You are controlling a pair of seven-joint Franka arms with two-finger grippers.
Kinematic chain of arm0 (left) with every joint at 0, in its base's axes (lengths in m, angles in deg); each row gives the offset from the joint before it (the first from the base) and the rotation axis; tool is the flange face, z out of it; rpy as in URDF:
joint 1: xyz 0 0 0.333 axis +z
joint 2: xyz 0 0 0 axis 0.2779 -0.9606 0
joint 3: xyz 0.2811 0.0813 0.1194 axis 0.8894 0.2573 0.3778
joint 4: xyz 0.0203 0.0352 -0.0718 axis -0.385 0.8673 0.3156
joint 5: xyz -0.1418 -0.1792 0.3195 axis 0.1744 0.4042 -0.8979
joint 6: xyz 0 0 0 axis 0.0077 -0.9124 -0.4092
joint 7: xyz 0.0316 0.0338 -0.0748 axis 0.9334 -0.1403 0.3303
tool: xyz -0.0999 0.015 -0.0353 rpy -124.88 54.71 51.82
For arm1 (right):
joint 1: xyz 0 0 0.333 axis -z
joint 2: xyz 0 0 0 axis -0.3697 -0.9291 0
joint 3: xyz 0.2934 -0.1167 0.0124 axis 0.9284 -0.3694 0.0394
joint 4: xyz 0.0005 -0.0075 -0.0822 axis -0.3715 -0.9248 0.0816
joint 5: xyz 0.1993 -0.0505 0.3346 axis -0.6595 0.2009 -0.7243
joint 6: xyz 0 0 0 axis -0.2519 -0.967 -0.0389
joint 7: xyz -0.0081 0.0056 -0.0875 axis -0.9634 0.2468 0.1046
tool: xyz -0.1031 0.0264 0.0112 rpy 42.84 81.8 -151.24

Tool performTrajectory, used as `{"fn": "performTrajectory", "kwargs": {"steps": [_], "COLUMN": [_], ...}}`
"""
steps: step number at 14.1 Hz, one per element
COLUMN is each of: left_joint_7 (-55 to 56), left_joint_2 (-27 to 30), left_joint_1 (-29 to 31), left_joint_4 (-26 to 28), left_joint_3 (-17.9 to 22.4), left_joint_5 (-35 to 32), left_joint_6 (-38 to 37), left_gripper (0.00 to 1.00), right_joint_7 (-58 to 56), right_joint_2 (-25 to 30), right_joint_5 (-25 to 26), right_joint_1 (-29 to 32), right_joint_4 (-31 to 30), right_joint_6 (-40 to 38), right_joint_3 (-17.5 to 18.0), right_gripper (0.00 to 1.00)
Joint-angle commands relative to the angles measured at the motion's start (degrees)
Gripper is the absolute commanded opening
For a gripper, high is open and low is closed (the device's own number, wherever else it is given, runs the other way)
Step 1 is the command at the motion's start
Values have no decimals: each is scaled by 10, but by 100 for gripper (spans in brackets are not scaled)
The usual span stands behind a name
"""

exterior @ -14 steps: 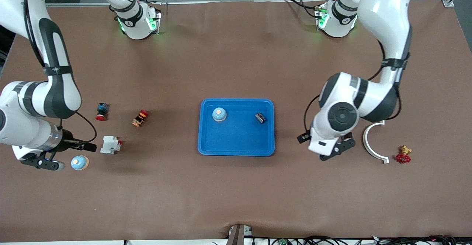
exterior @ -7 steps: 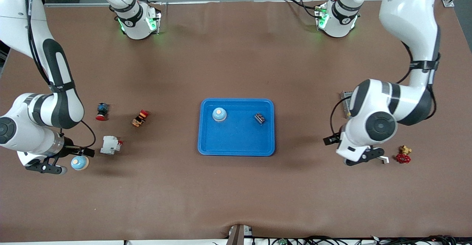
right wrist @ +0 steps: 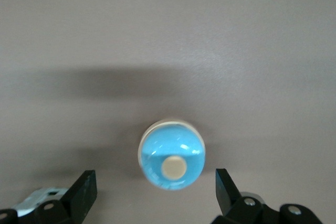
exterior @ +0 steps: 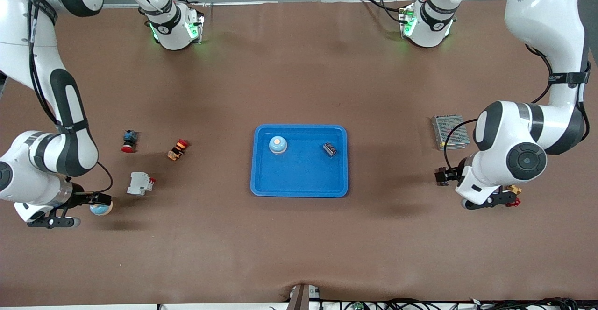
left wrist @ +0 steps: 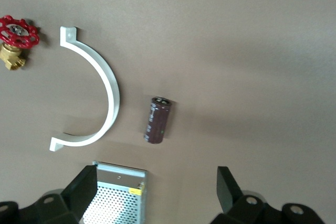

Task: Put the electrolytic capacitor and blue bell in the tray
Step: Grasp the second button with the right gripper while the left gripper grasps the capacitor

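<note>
You won't find any readable text, brand or number here. The yellow label on the perforated metal power supply [left wrist: 116, 198] and the print on the electrolytic capacitor [left wrist: 157, 120] are too small to make out.

Dark capacitor [left wrist: 157, 120] beside white curved bracket [left wrist: 97, 98]; red-handled valve [left wrist: 17, 35]; perforated metal box [left wrist: 113, 200]

tray [exterior: 299, 186]: bell [exterior: 277, 145], capacitor [exterior: 330, 149] inside (apart) | second bell [right wrist: 171, 154] outside
</note>
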Motion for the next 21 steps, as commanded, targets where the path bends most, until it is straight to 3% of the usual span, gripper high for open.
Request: {"fn": "performTrajectory", "kwargs": {"steps": [1,10,21], "left_joint_7": [-36,-52,-20], "left_joint_2": [24,32,12], "left_joint_1": [21,46,40], "left_joint_4": [31,113,115], "left_joint_3": [-8,-8,-13], "left_joint_5": [-5,2,4], "left_joint_6": [20,93,107], "left_gripper": [100,100,100], "right_joint_7": [-13,-15,-14], "right_joint_2": [-39,-64,-68], "right_joint_5": [2,-3,-9], "right_joint_1": [13,22,31], "right_joint_4": [49,49,33], "right_joint_6": [-2,44,65], "right_joint_3": [13,13,15], "right_gripper": [100,100,100]}}
